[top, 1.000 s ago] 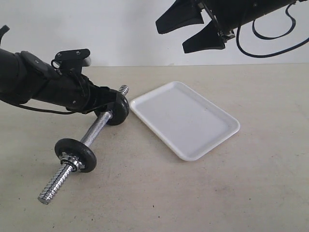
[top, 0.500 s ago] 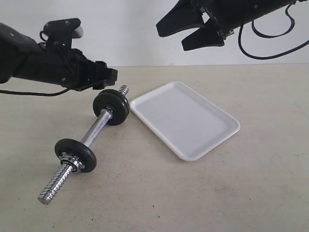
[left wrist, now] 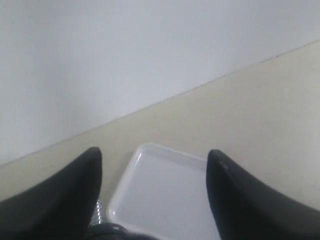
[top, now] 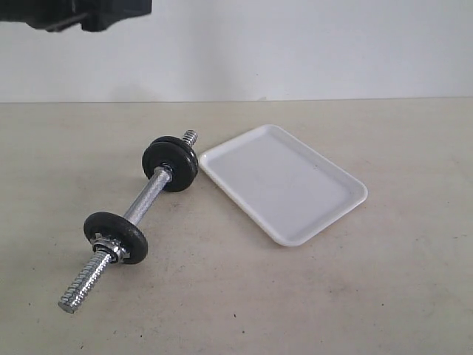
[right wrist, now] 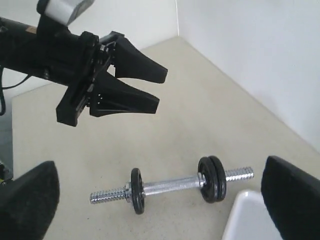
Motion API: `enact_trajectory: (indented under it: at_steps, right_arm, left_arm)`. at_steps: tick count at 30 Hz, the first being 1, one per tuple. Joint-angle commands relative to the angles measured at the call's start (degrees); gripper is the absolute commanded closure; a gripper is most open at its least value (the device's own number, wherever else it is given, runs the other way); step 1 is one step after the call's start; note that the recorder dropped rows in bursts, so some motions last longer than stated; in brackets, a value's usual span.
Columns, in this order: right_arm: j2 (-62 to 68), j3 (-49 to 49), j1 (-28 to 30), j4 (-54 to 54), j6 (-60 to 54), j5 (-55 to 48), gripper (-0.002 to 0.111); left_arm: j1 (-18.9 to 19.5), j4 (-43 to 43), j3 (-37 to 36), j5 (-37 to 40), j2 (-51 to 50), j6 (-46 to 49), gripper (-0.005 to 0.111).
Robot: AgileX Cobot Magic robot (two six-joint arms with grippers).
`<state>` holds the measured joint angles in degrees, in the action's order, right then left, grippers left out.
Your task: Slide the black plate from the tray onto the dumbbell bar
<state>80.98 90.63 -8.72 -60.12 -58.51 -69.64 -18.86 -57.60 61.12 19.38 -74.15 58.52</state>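
The dumbbell bar (top: 144, 200) lies on the table to the left of the white tray (top: 284, 181), which holds nothing. Two thick black discs sit side by side on the bar's far end. The outer one, beside the tray, is the black plate (top: 188, 154) (right wrist: 219, 179). A thinner disc backed by a silver nut (top: 116, 237) sits near the bar's near end. My left gripper (left wrist: 153, 154) (right wrist: 161, 90) hangs open high above the table, left of the tray (left wrist: 165, 195), holding nothing. My right gripper (right wrist: 159, 165) is open and empty, high up to the right of the bar (right wrist: 170, 186).
The left arm (top: 89, 11) shows only at the top left corner of the exterior view. A white wall runs along the back of the beige table (top: 295, 296). The bar's threaded ends (top: 77, 288) stick out past the discs.
The left gripper has left the bar's far end and risen to the top left corner. The right gripper has gone up out of the exterior view. The bar and discs stay put.
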Motion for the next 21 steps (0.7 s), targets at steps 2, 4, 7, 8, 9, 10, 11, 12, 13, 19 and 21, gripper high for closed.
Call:
enact_trajectory:
  at_steps: [2, 4, 7, 8, 9, 10, 11, 12, 13, 19, 21]
  right_arm:
    - [-10.4, 0.3, 0.2, 0.0, -0.4, -0.3, 0.003]
    - [-13.9, 0.3, 0.2, 0.0, -0.3, -0.3, 0.003]
    - [-18.2, 0.3, 0.2, 0.1, 0.6, -0.3, 0.003]
    - [-19.3, 0.3, 0.2, 0.1, 1.2, -0.3, 0.003]
    - [-20.6, 0.3, 0.2, 0.5, 1.6, -0.3, 0.003]
    - [-21.5, 0.3, 0.2, 0.7, 1.8, -0.3, 0.003]
    - [-22.6, 0.3, 0.2, 1.0, 3.1, -0.3, 0.004]
    - [-23.4, 0.3, 0.2, 1.4, 5.2, -0.3, 0.005]
    - [-24.2, 0.3, 0.2, 1.9, 7.5, -0.3, 0.007]
    - [-28.8, 0.3, 0.2, 2.5, 13.2, -0.3, 0.089]
    - [-30.1, 0.3, 0.2, 2.5, 14.8, -0.3, 0.105]
  left_arm:
    - [-0.4, -0.5, 0.2, 2.0, 8.4, -0.6, 0.049]
    - [-0.4, -0.5, 0.2, 2.5, 10.6, -0.6, 0.049]
    - [-0.4, 0.5, 0.2, 3.9, 13.2, -0.6, 0.049]
    - [-0.4, 0.5, 0.2, 4.8, 13.7, -0.9, 0.049]
    - [-0.4, 0.5, 0.2, 5.6, 14.2, -1.9, 0.049]
    - [-0.4, 0.5, 0.2, 6.4, 14.5, -2.5, 0.049]
    - [-0.4, 0.5, 0.2, 7.4, 15.0, -3.1, 0.049]
    - [-0.4, 0.5, 0.2, 8.4, 15.3, -3.9, 0.050]
    - [-0.4, 0.5, 0.2, 9.2, 15.6, -4.9, 0.052]
    - [-0.4, 0.5, 0.2, 15.7, 18.0, -6.8, 0.093]
    - [-0.4, 0.5, 0.2, 18.3, 18.9, -6.6, 0.102]
